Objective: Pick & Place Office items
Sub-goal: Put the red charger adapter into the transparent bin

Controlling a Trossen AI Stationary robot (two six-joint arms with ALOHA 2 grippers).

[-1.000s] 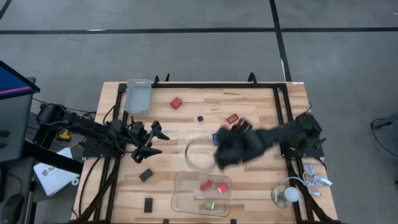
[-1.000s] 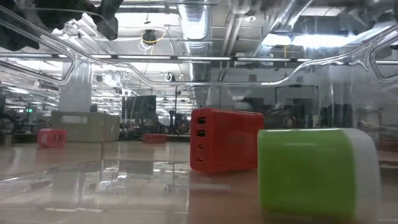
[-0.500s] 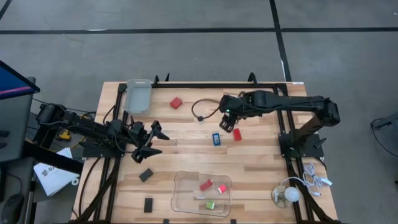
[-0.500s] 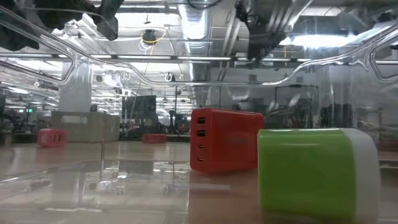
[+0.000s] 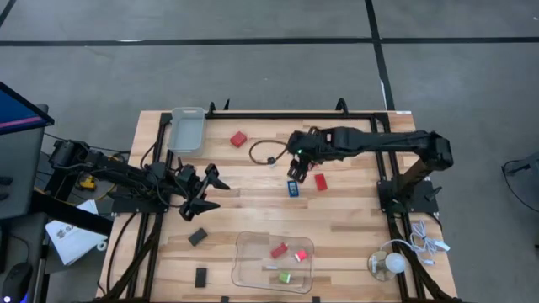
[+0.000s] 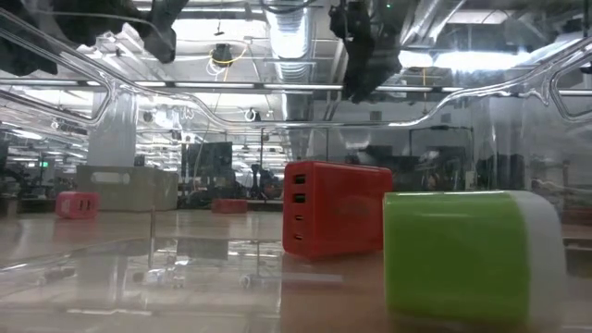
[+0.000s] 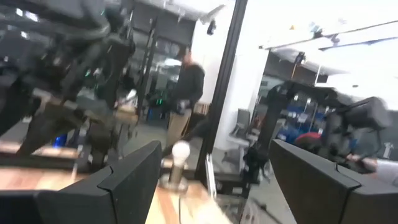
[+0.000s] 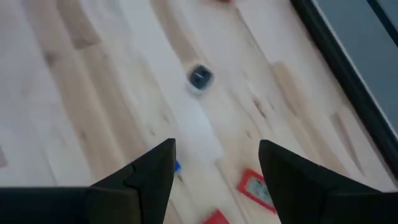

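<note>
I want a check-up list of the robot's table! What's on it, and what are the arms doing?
Surface: wooden table, bare in places.
Job's things: red block at the far side; blue piece and red piece mid-table; two flat black rectangles near the left front; red and green bits inside the clear tray.
Clutter: grey bin; white bulb.
Grippers: right gripper open above the blue piece; left gripper open, waiting at the left.
Cables: dark cable looped mid-table; white cable.
Surroundings: a person stands beyond the table.
</note>
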